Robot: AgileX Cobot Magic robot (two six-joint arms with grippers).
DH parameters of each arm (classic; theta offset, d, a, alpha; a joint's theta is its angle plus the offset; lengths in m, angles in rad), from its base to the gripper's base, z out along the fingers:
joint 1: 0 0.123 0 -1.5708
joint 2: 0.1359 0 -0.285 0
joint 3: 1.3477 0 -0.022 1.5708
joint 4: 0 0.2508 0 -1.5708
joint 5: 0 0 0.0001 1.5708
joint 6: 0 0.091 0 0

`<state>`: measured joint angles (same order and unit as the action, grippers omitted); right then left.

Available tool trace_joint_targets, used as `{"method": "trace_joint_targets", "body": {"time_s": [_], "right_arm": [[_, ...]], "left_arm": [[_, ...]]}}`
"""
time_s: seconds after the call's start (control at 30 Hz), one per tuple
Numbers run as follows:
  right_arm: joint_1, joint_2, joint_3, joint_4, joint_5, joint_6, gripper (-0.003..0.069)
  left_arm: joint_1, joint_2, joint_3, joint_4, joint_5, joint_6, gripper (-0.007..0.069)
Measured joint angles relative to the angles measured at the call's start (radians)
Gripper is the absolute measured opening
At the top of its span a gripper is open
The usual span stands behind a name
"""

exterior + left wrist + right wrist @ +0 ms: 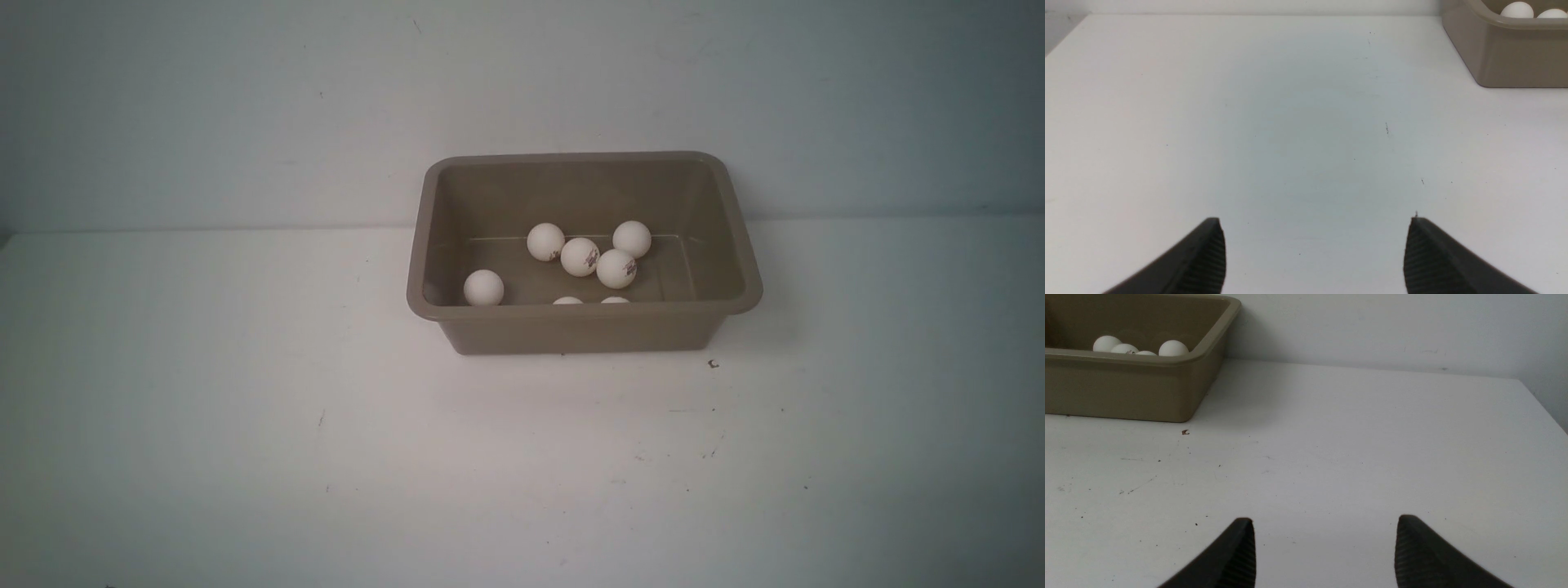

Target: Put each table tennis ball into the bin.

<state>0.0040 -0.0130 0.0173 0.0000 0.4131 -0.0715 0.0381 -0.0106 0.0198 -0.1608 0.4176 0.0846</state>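
Observation:
The taupe bin (457, 322) stands on the white table a little right of centre in the front view. Several white table tennis balls (580, 256) lie inside it, one apart at its left end (483, 287), two half hidden behind the near wall. No ball shows on the table. Neither arm appears in the front view. My left gripper (1314, 222) is open over bare table, with the bin (1506, 57) far off to one side. My right gripper (1325, 520) is open too, nothing between its fingers, the bin (1126, 388) well away from it.
The white table (245, 425) ends at a pale wall behind the bin. A small dark speck (713, 364) lies just in front of the bin's right corner. The table's right edge shows in the right wrist view.

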Motion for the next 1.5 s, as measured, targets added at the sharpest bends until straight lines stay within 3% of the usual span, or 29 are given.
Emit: {"method": "trace_joint_targets", "body": {"time_s": [1.5], "right_arm": [[0.000,0.000,0.000,0.000,-0.001,0.008,0.0423]], "left_arm": [[0.000,0.000,0.000,0.000,0.000,0.000,0.0531]]}}
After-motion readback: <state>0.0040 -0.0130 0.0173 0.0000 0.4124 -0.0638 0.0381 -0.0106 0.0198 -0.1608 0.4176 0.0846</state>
